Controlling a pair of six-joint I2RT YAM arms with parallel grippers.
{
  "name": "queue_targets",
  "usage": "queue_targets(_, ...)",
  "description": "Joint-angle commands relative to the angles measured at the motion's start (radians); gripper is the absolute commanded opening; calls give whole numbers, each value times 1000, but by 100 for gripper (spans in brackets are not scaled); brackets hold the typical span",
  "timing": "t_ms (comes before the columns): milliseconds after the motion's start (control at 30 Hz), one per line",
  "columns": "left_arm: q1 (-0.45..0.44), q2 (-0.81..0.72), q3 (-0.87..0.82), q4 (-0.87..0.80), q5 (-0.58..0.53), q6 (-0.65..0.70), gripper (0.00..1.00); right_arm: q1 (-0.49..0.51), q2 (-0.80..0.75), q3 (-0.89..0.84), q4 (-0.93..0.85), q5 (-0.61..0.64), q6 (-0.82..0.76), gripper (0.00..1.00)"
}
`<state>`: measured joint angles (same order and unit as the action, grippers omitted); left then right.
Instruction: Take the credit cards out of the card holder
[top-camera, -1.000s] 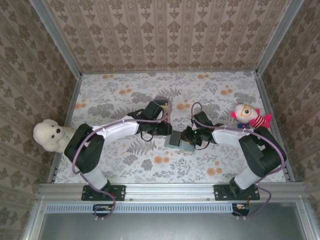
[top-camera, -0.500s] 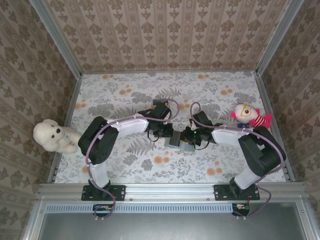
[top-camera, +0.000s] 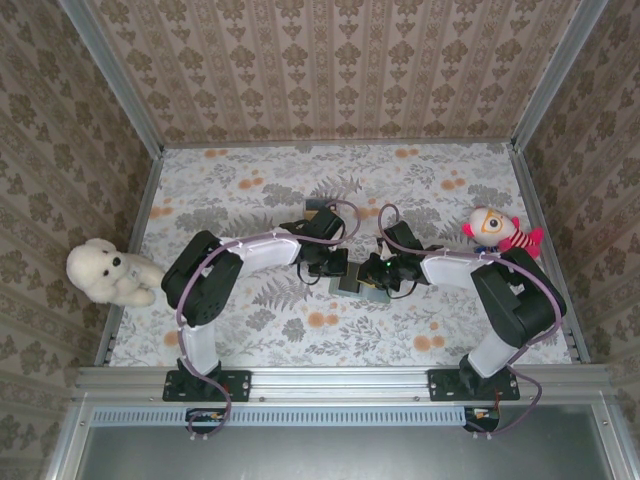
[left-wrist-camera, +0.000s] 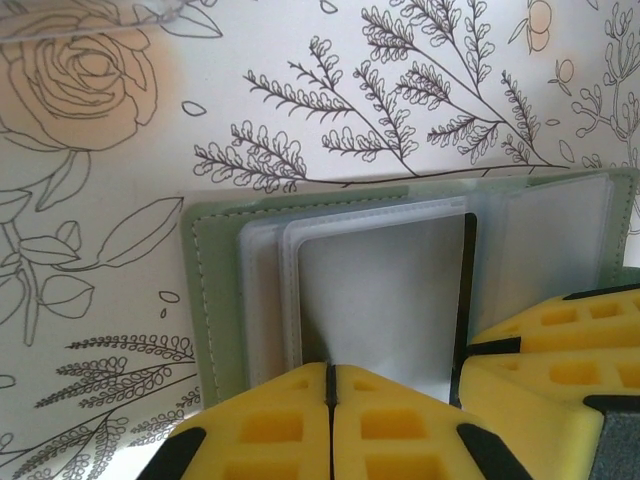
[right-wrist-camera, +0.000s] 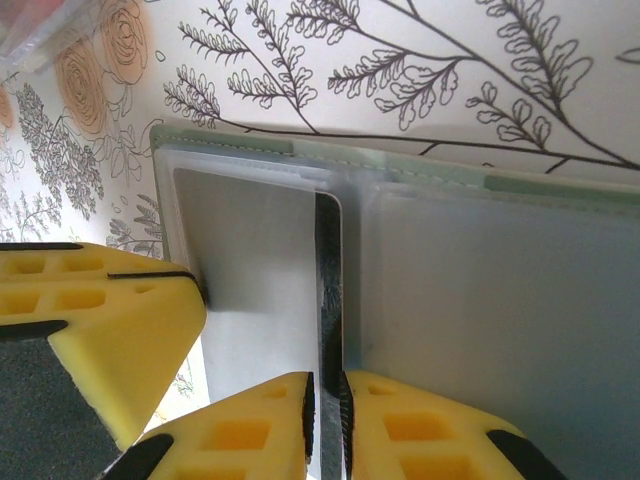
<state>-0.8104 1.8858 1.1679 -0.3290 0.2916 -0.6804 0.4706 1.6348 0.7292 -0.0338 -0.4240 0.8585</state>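
Grey-green card holder (top-camera: 352, 284) lies open and flat on the floral tablecloth (top-camera: 250, 190), directly between my two grippers, with both wrists low over it. My right gripper (right-wrist-camera: 325, 410) comes in from the holder's right side. Its jaws are nearly together, with a thin dark edge running up between them at the centre crease. I read that as the edge of a card in the sleeve, with the jaws still part open around it. My left gripper (left-wrist-camera: 328, 400) sits at the near edge of the holder's left panel, jaws fully together right where the clear sleeve (left-wrist-camera: 380, 290) ends. The pale sheet in that sleeve could be a card, but I can't tell whether I've pinched it or only plastic. Judgement: extraction step, some cards already out, in the container behind my left gripper. The pull should go straight away from the holder, or the whole wallet drags along.
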Motion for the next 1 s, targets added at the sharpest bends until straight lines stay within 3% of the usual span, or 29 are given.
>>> queue_targets(0, -10, 24, -30, -39, -11, -28, 6, -7, 20, 30, -47, 14, -21, 18)
queue_targets(400, -9, 47, -45, -48, -37, -24, 0, -22, 17, 12, -50, 41, -12, 18)
queue_targets(700, -9, 54, -50, -35, -22, -27, 0, -33, 41, -40, 145, -92, 41, 16)
queue_targets(967, -10, 50, -53, -26, -20, -28, 0, -48, 7, -68, 173, -85, 48, 13)
